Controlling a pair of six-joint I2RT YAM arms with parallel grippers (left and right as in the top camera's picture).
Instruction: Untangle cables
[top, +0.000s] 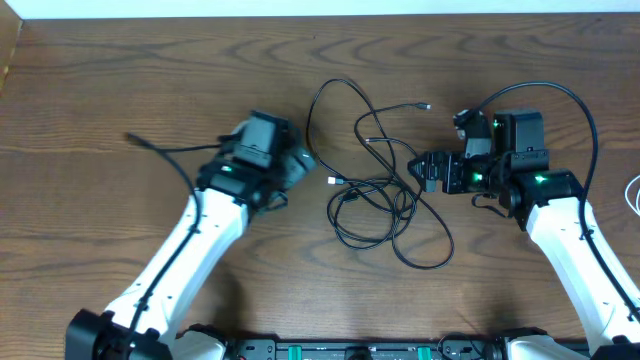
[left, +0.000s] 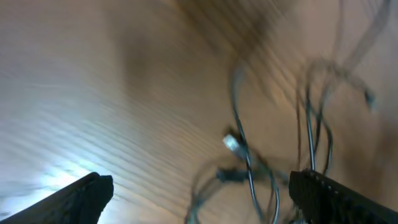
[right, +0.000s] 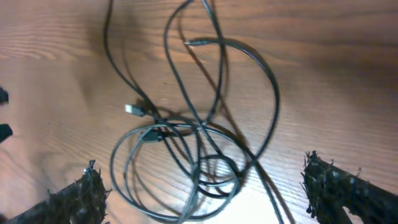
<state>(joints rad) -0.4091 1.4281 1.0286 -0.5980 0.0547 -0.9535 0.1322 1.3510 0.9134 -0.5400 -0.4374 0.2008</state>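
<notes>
1. Jaws of the left arm (top: 262, 160) are spread wide with nothing between them, and the right arm (top: 500, 165) also has its jaws spread and empty.
2. Overhead: the cables (top: 380, 182) lie as one black tangle on the wooden worktop (top: 120, 80), between the two sets of jaws. They are close to the right jaws and a little apart from the left ones.
3. The tangle is longer from the far side toward the robot than across. An oval coil lies in its middle and loose loops reach out both ways.
4. A silver plug (top: 335, 181) sticks out of the coil's left side and points toward the left jaws. A second plug end (top: 425, 105) lies at the far right and points right.
5. Left wrist: the picture is blurred. Two dark fingers (left: 81, 196) sit in the bottom corners, far apart. The cables (left: 247, 163) lie ahead of them toward the right, with the silver plug (left: 231, 143) at the nearer end.
6. Right wrist: both fuzzy-coated fingers (right: 74, 196) stand at the lower corners. The cables (right: 199, 127) lie on the worktop ahead of the gap and partly within it, touching neither finger. The silver plug (right: 132, 109) points left.
</notes>
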